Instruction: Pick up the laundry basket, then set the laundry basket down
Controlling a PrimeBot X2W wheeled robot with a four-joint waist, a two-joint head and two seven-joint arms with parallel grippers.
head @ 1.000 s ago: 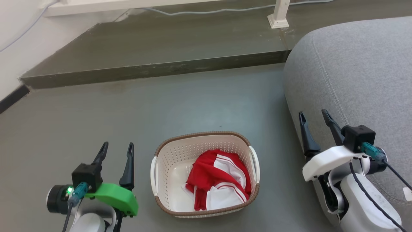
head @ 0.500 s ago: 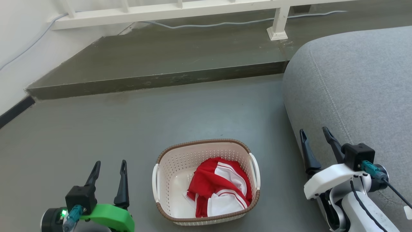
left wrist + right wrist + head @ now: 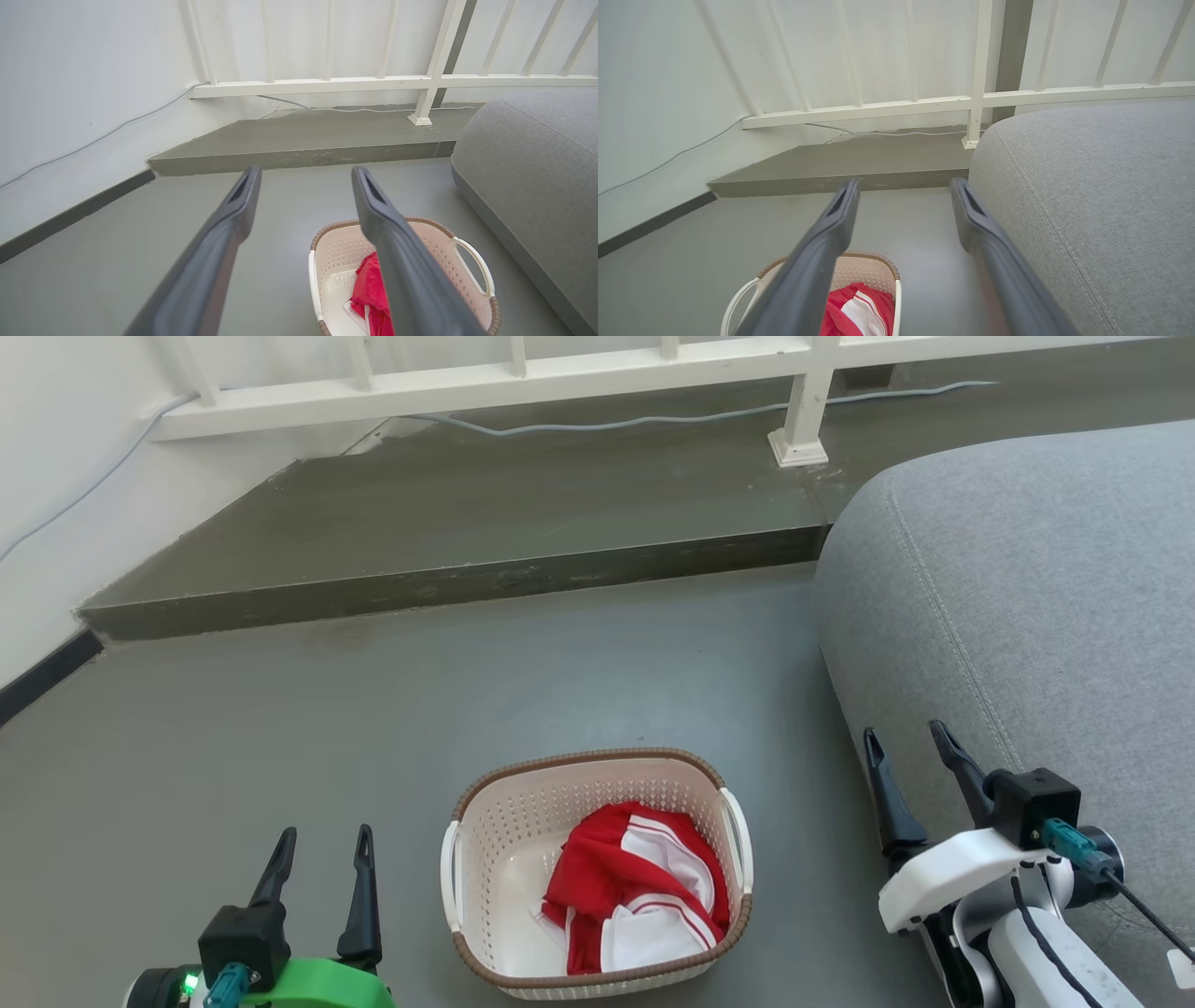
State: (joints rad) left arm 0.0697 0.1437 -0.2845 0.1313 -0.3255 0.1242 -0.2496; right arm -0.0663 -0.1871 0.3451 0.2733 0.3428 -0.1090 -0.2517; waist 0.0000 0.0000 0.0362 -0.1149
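Observation:
The laundry basket (image 3: 504, 840) is cream plastic with perforated walls, a brown woven rim and white side handles. It stands on the grey floor low in the head view, holding a red and white garment (image 3: 635, 887). My left gripper (image 3: 322, 835) is open to the basket's left, apart from it. To the basket's right, my right gripper (image 3: 906, 733) is open beside the sofa. The left wrist view shows the basket (image 3: 336, 261) past my open gripper (image 3: 306, 175). In the right wrist view the basket (image 3: 873, 273) lies below my open gripper (image 3: 903, 186).
A grey sofa (image 3: 1027, 588) fills the right side, close to my right arm. A raised dark step (image 3: 448, 583) crosses the floor behind the basket. Behind it run a white railing (image 3: 523, 373) with a post (image 3: 798, 434) and a grey cable (image 3: 597, 425). A white wall (image 3: 56, 448) bounds the left.
The head camera has tilted up, so the railing shows and everything sits lower in the picture. Both grippers stay open, apart from the basket, which stands in the same spot on the floor.

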